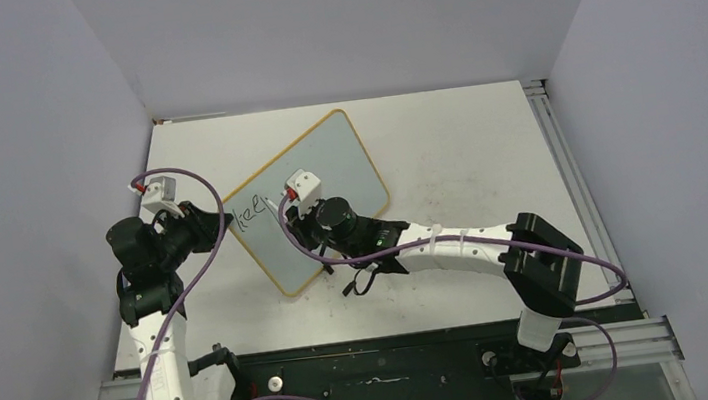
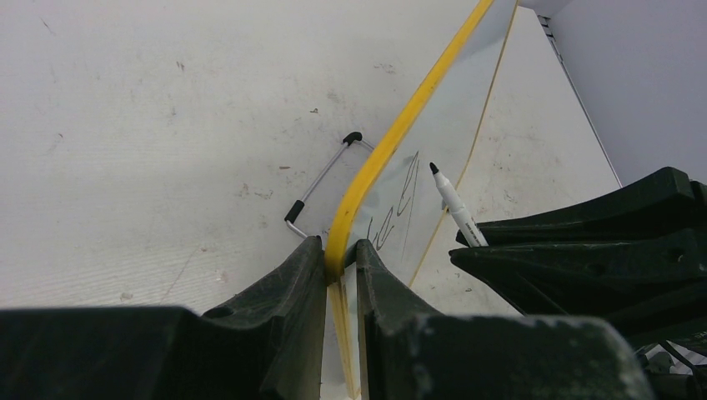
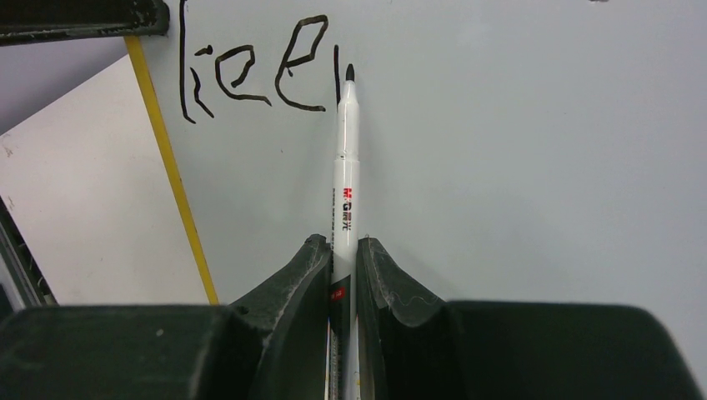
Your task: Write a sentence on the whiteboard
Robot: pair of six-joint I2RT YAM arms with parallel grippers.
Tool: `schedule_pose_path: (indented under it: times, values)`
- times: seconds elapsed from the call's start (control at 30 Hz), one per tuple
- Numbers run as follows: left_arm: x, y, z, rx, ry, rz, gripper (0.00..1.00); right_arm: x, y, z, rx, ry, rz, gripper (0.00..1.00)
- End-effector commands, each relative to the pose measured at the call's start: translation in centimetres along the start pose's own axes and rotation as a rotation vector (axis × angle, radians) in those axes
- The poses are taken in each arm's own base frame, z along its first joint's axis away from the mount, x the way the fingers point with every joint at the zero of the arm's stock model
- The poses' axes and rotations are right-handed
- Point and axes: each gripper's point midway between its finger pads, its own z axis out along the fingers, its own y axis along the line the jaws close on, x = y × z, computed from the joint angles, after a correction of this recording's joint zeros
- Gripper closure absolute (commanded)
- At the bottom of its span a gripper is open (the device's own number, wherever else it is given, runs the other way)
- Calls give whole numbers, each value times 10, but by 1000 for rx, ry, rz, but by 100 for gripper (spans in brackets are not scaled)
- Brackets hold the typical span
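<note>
The whiteboard (image 1: 332, 177) lies tilted on the table, pale grey with a yellow rim (image 2: 392, 137). My left gripper (image 2: 340, 248) is shut on that rim at the board's left corner (image 1: 227, 217). My right gripper (image 3: 343, 243) is shut on a white marker (image 3: 345, 167) with a black tip. The tip hovers just off the board just right of a short vertical stroke. The sentence (image 3: 250, 71) reads "kee" plus that stroke in black. From above the same writing (image 1: 251, 215) shows near the left corner, next to my right gripper (image 1: 292, 205).
A bent wire stand with black end caps (image 2: 321, 179) pokes out from under the board's left edge. Grey walls close in the table on three sides. A metal rail (image 1: 568, 166) runs along the right edge.
</note>
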Motion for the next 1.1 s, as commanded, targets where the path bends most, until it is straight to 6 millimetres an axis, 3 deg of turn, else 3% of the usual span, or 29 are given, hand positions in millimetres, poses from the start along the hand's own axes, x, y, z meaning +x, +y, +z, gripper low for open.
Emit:
schedule_pose_path:
  times: [0.0,0.6,1.07]
  values:
    - [-16,-4,-3,-10,-36,49,100,-31,10,2,-39,-77,12,95]
    - [-16,-3,-3,-11,-34,49,100,-25,13,11,-44,-48,7,95]
    - [-16,-3,-3,-12,-37,50,100,-21,-9,11,25,-31,49,95]
